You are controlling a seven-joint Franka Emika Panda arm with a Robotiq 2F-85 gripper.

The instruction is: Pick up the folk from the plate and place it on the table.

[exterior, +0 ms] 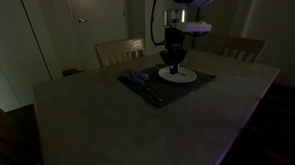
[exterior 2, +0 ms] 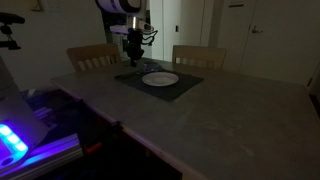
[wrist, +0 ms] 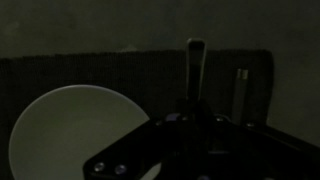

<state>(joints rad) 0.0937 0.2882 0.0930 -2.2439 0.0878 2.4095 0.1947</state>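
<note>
Table [exterior: 140, 133]: grey top, room left toward near edge.
Mat [exterior: 160, 93]: laid at middle of far edge.
Plate [exterior 2: 160, 78]: set on mat, seen bare in wrist view.
Gripper [exterior 2: 132, 60]: hung low over mat beside plate; clenched on fork.
Fork [wrist: 194, 70]: slim bar seen off plate, over mat, ahead of gripper; held.
Risks judged: fork left on mat, not table, if travel toward table edge is cut short; slip if thin handle is pinched weakly.
</note>
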